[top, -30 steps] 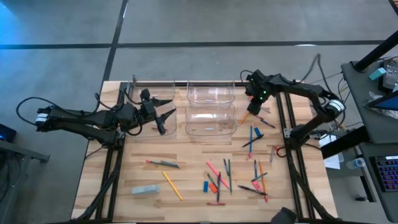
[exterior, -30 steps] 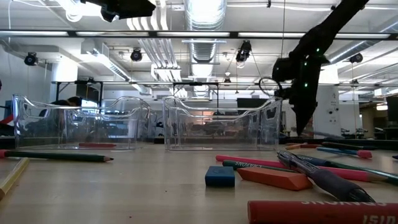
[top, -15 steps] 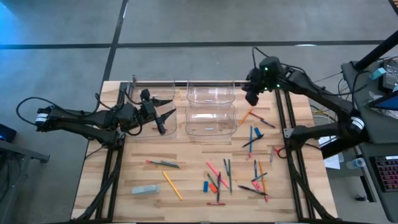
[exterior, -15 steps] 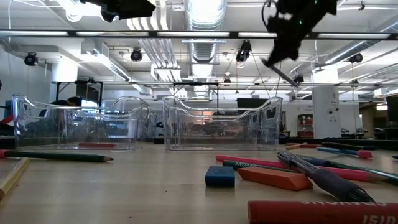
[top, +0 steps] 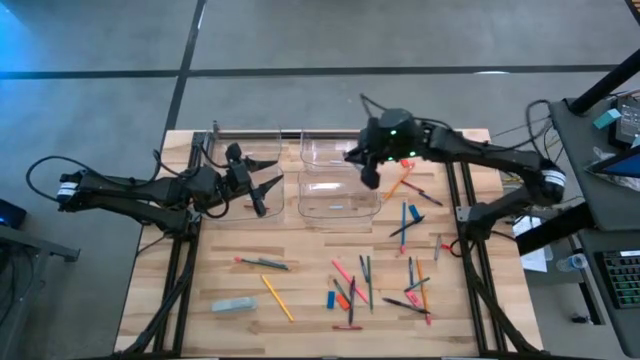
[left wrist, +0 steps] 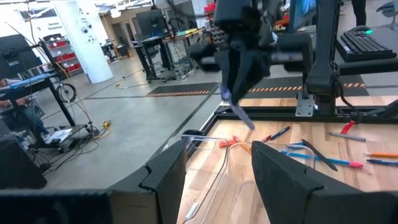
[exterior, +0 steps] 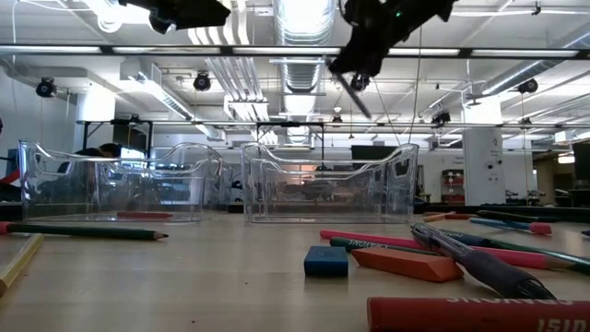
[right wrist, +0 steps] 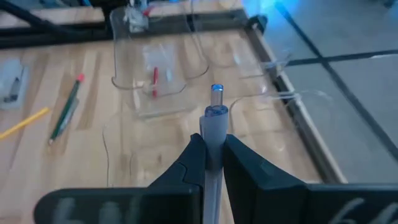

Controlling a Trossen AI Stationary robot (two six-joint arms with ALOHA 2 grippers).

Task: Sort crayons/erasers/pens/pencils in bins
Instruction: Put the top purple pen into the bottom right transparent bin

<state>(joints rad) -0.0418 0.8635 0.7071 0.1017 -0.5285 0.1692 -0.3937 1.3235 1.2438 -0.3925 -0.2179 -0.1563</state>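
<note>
My right gripper is shut on a grey pen with a blue end, high above the two clear bins at the table's far middle. In the low view the pen slants down below the gripper. My left gripper is open and empty above the two left bins; its own view looks toward the pen. One left bin holds a red stick. Pens, pencils and crayons lie loose on the near right of the table. My right gripper pinches the pen's grey barrel between its two fingers. The blue end sticks out past the fingertips. The pen is lifted clear of the table and the bins and slants downward.
A yellow pencil, a dark pencil and a grey-blue block lie at the near left. An orange pencil and blue sticks lie right of the bins. A blue eraser lies near the low camera.
My right gripper has risen from the table's far right with the pen, lifting it clear. It has then gone toward the table's left, and now stands over the middle bins. The pen has stayed slanted in the shut fingers.
</note>
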